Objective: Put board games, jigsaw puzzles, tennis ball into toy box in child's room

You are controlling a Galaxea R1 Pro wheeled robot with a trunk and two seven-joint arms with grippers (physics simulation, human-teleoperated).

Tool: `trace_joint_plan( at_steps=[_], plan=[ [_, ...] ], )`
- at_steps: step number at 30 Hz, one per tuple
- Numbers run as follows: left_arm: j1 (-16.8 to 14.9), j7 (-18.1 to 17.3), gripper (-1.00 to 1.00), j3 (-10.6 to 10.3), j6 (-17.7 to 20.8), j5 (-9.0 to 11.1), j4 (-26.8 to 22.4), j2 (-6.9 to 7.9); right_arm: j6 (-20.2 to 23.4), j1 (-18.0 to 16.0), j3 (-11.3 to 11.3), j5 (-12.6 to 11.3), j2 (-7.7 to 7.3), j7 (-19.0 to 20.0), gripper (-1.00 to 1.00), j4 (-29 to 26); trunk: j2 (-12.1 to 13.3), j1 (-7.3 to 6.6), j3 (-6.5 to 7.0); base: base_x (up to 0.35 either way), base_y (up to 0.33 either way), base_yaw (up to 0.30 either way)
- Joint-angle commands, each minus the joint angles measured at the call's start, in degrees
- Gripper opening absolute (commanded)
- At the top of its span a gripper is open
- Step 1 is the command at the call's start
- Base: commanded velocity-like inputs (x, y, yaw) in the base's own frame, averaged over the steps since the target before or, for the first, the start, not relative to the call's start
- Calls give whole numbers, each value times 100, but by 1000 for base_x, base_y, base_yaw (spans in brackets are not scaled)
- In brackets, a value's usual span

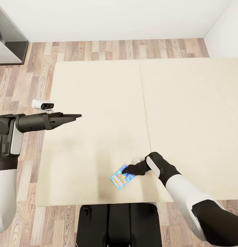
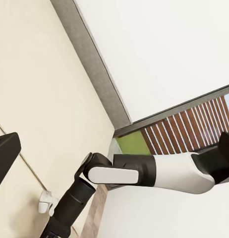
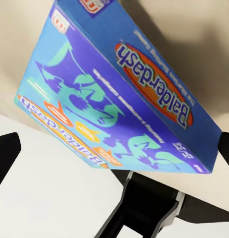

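Note:
A small blue board game [image 1: 121,178], printed "Balderdash", lies near the front edge of the cream bed [image 1: 98,103]. My right gripper [image 1: 127,169] is at the box's far corner, open. In the right wrist view the blue box [image 3: 119,99] appears tilted and spans the gap between the two dark fingertips [image 3: 5,153]. My left gripper [image 1: 77,116] hovers over the bed's left part with nothing in it; its fingertip [image 2: 5,153] sits at the picture's edge, so it looks open. The toy box, table, jigsaw puzzles and tennis ball are out of view.
Wood-plank floor [image 1: 26,79] runs along the bed's left and far sides. A dark cabinet [image 1: 9,37] stands at the far left against the white wall [image 1: 115,17]. My base [image 1: 117,223] is against the bed's front edge. My right forearm [image 2: 144,173] crosses the left wrist view.

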Motion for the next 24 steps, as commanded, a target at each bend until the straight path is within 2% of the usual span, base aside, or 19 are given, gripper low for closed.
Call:
trace_joint_plan(
  at_steps=[1,6,14,24],
  plan=[
    [-2,-18,100,-1,62,1,-1,1,6,-3,10,61,0,57,100,-7,-9,3,-6,0,0,0],
    [-2,-18,100,2,60,1,-1,6,-30,-3,8,61,21,55,100,-13,-9,3,-6,0,0,0],
    [-2,-18,100,7,67,9,-1,8,-386,-3,9,53,45,65,100,-15,-9,3,-6,0,0,0],
    [-2,-18,100,8,65,7,-1,8,-440,-3,9,60,47,66,100,-15,-9,3,-6,0,0,0]
  ],
)
